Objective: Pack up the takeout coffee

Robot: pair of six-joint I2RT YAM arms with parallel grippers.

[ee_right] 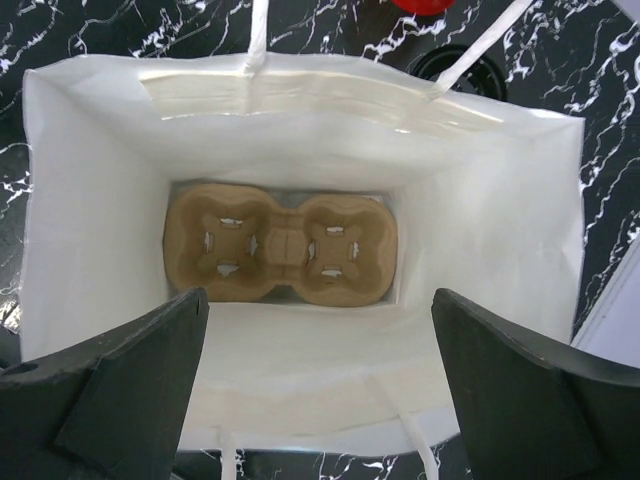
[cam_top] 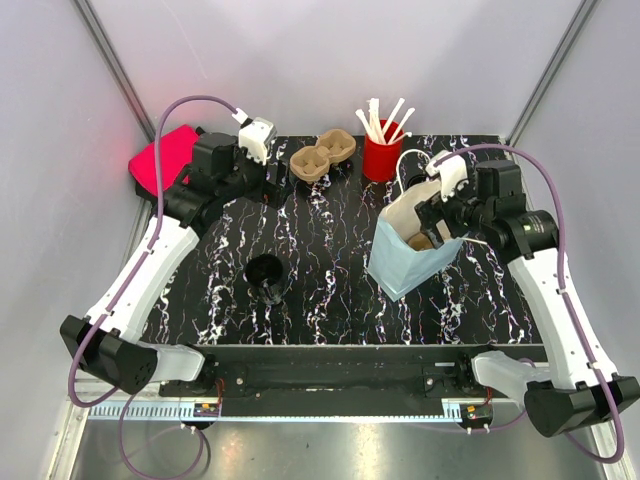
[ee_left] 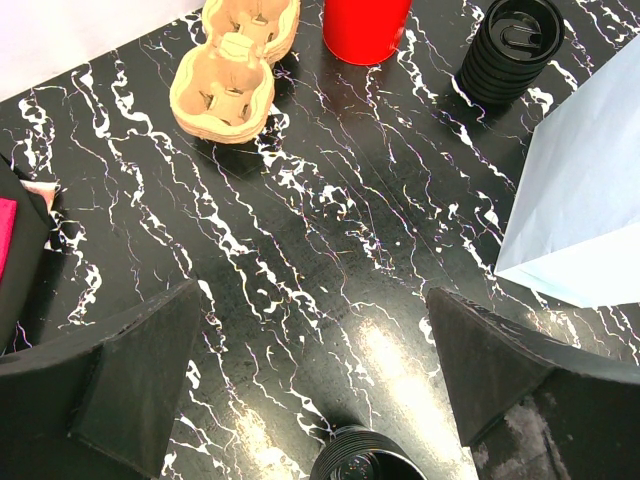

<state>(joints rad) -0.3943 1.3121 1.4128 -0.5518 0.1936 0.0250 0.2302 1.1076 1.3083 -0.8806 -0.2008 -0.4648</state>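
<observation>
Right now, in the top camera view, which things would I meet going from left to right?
Pink pad → black coffee cup → cardboard cup carriers → blue paper bag. The red cup of stirrers overlaps the bag's left part, so I leave it out.

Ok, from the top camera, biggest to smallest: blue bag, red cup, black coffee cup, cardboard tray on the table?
1. blue bag
2. cardboard tray
3. red cup
4. black coffee cup
</observation>
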